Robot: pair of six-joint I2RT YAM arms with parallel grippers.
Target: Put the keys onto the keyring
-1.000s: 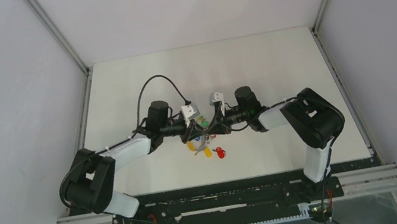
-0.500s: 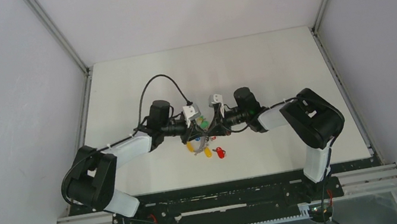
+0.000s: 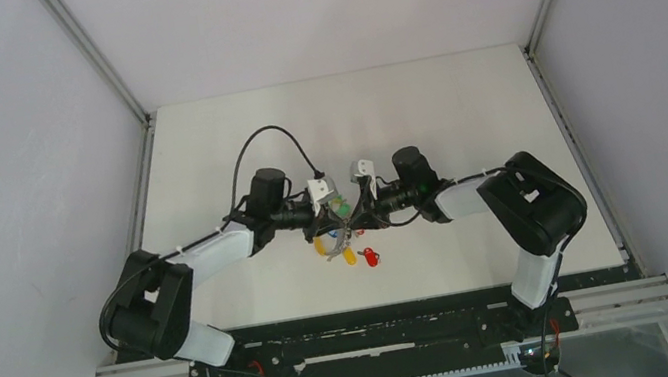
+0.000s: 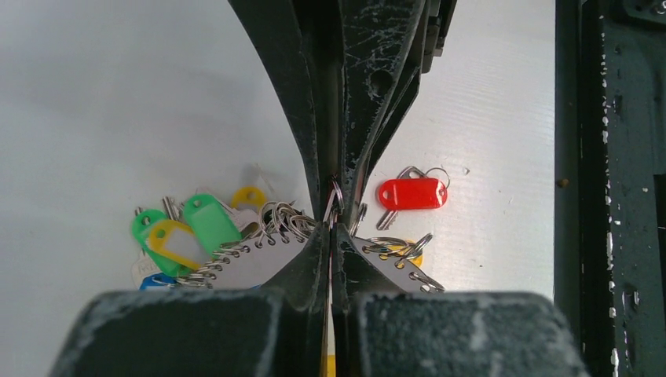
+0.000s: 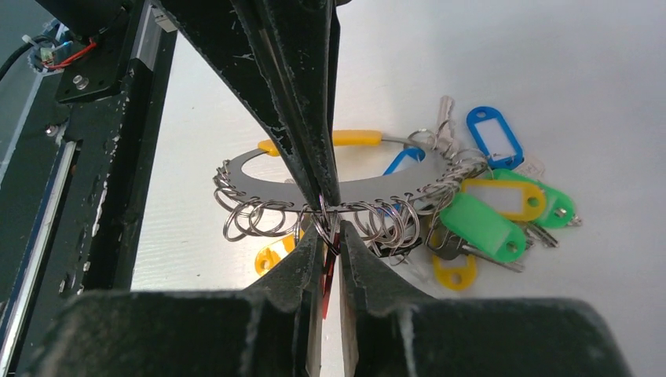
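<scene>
meeting nose to nose over the keyring (image 3: 336, 239) near the middle of the table (image 3: 459, 108). pinching one small ring (image 5: 326, 212) on the edge of the keyring's flat grey plate with the left gripper (image 4: 331, 228), clamped fully together with no gap showing. gripping a red-tagged key by its small ring from the opposite side with the right gripper (image 5: 328, 235), clenched down to a thin slit.

probably holding the plate's ring to steady that thin loop and pry its coil apart, making an opening for the key; a judgement, not something seen. hard to tell whether lifted clear of the table or resting on it.

leaving the rest of the bunch to sprawl: green tags (image 5: 481, 225) and a blue tag (image 5: 492, 135) fanned out to one side, yellow band (image 5: 357, 138) arching along the far edge of the plate.

carrying a red-tagged key in the right gripper. another red key (image 4: 411, 194) lying flat just beside the fingers, touched by neither gripper. yellow key (image 5: 271, 255) lying partly under the row of rings, seemingly loose too. likely kept close on purpose, for a short reach once the loop gives.

next, by guess: threading the held key on with one gripper while pinning the ring with the other. risk: slipping off such thin wire and shifting the whole bunch.
</scene>
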